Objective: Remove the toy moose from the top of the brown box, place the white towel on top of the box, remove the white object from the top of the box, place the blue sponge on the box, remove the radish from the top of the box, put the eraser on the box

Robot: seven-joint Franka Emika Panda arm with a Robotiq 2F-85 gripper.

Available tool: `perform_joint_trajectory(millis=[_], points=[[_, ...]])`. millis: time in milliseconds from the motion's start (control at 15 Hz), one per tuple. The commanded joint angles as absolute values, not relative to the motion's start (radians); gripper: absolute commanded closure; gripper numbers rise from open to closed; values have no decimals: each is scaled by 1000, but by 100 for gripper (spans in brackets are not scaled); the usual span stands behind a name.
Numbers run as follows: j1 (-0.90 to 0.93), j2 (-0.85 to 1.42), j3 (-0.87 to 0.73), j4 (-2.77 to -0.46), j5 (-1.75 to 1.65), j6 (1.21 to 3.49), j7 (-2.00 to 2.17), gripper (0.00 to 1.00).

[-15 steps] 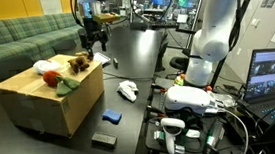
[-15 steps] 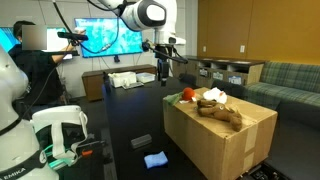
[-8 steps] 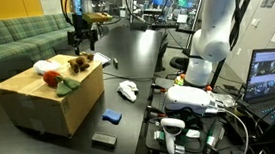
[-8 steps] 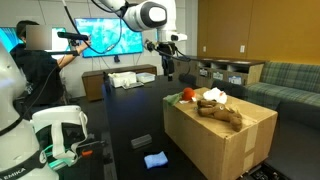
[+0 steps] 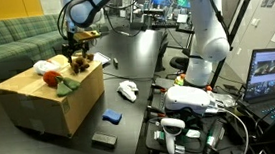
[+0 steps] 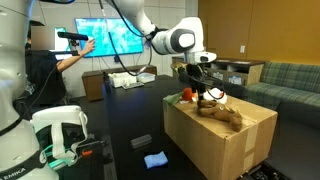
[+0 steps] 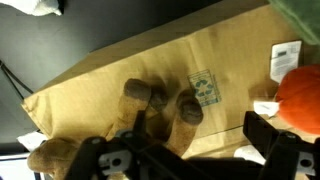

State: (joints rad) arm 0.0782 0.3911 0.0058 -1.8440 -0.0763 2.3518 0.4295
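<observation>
Toy moose [image 7: 188, 110] ptly behind gripper [image 7: 182, 148]

A green couch [image 5: 9, 43] stands before a yellow wall [image 5: 6, 6] and shows in both exterior views. In an exterior view, a large lit screen [image 6: 105, 35] glows beside a wood-panelled wall [image 6: 255, 25] — a low shelf unit [image 6: 235, 70] beneath, a dark tabletop [image 6: 130, 110] in front.

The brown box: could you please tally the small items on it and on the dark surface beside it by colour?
White: 2, the white object and the white towel
Red: 1, the radish
Brown: 1, the toy moose
Blue: 1, the blue sponge
Dark grey: 1, the eraser
Total: 6
</observation>
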Motion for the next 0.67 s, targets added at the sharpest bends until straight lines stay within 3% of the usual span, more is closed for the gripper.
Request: perform_joint_trajectory(millis=[0,600], points=[[91,527,-42,-1663,-84,2334,434,0],[122,707,-119,-1484,-129,2318,444,0]])
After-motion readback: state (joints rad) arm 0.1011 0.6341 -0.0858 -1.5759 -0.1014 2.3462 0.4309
